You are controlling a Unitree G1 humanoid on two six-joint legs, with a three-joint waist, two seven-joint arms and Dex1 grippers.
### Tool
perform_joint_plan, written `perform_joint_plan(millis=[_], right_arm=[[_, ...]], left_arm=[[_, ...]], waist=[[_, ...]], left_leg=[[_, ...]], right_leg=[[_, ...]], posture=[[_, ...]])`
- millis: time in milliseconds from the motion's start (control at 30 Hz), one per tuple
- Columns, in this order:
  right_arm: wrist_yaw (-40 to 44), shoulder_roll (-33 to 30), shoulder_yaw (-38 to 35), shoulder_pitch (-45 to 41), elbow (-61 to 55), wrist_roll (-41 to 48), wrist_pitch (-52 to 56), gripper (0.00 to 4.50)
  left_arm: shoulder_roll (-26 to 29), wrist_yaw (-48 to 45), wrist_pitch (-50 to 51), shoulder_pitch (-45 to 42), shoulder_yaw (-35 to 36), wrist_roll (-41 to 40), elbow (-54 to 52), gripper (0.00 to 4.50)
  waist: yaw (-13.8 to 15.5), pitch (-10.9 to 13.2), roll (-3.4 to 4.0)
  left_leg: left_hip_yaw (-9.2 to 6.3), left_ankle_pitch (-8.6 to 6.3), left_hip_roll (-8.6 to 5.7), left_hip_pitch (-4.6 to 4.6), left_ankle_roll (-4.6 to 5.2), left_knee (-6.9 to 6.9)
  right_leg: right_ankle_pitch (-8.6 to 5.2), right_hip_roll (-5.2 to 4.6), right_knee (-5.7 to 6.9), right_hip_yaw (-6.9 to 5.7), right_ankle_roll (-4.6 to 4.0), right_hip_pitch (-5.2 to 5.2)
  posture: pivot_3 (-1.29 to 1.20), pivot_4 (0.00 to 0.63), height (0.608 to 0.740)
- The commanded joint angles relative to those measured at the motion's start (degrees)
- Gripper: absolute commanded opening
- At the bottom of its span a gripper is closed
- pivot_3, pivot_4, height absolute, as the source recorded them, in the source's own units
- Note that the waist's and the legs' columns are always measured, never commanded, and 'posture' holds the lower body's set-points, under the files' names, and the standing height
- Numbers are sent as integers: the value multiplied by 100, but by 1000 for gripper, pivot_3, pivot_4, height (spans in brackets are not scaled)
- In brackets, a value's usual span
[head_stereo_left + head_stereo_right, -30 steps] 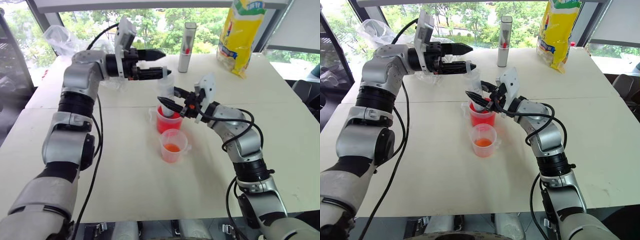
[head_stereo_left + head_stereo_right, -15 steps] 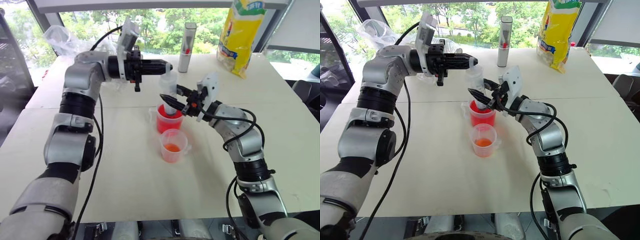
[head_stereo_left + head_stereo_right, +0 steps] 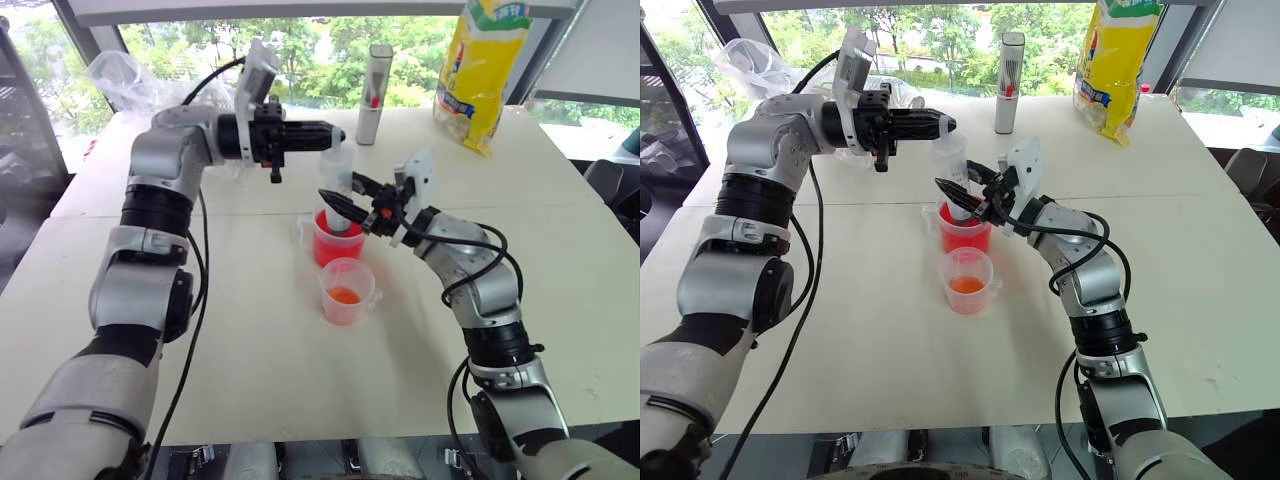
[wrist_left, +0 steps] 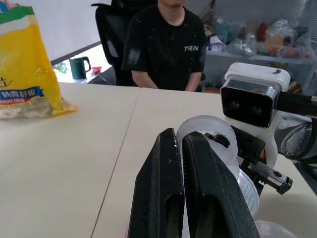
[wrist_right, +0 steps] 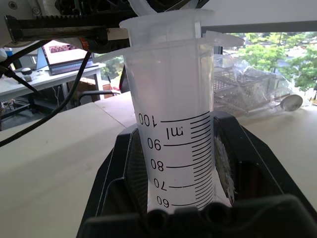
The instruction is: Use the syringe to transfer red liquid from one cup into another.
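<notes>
Cups: 2 [image 3: 338, 240] [image 3: 347, 290] | syringe: 1 [image 3: 336, 185] | pincers: 2 [image 3: 335, 134] [image 3: 340, 199]

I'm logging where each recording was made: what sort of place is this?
Probably an office or lab workroom: pale tables pushed together beside big windows onto trees, a seated person on an office chair, and cluttered shelves behind.
</notes>
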Motion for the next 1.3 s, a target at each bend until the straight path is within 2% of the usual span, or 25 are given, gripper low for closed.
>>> perform_joint_plan(millis=[33, 433, 833, 867, 900, 933, 1167, 1300], right_arm=[[146, 90, 280, 81, 38, -81, -106, 1485], [158, 171, 315, 46, 461, -209, -382, 1485], [160, 163, 301, 40, 352, -199, -347, 1485], [160, 155, 294, 30, 303, -187, -329, 1485], [161, 151, 289, 23, 271, -180, -317, 1485], [160, 144, 280, 13, 231, -167, -295, 1485], [137, 106, 189, -128, 35, -122, -192, 1485], [112, 63, 101, -261, -112, -90, -120, 1485]], left_arm=[[72, 311, -119, -472, 429, -195, -89, 15], [45, 494, -192, -676, 541, -277, 7, 15], [63, 443, -161, -555, 420, -180, -100, 15], [73, 430, -165, -506, 365, -130, -131, 487], [79, 424, -169, -475, 332, -100, -152, 631], [84, 411, -142, -440, 308, -89, -176, 968], [159, 412, -124, -242, 246, -55, -351, 4434], [431, 412, -268, -192, 320, 20, -267, 4473]], waist=[[0, 0, 0], [0, 0, 0], [0, 0, 0], [0, 0, 0], [-2, 0, 0], [-3, 0, 0], [-2, 0, 0], [-5, 0, 0]], left_leg=[[0, 0, 0, 0, 0, 0], [1, 0, 0, 0, 0, 0], [2, 1, 0, 0, -2, 1], [2, 1, 0, 0, -2, 1], [2, 1, 0, 0, -2, 1], [2, 1, 0, 0, -2, 1], [0, 1, 0, 2, -2, 1], [1, 1, 0, 2, -3, 2]], right_leg=[[0, 0, 0, 0, 0, 0], [0, 0, 1, 0, 0, 0], [0, 0, 3, 0, 0, 0], [0, 0, 3, 0, 0, 0], [0, 0, 3, 0, 0, 0], [0, 0, 3, 0, 0, 0], [0, -1, 4, 1, 0, 0], [0, -1, 8, 0, 0, 0]], posture=[[0, 150, 740], [0, 150, 740], [0, 150, 740], [0, 150, 740], [0, 150, 740], [0, 150, 740], [0, 150, 740], [0, 150, 740]])
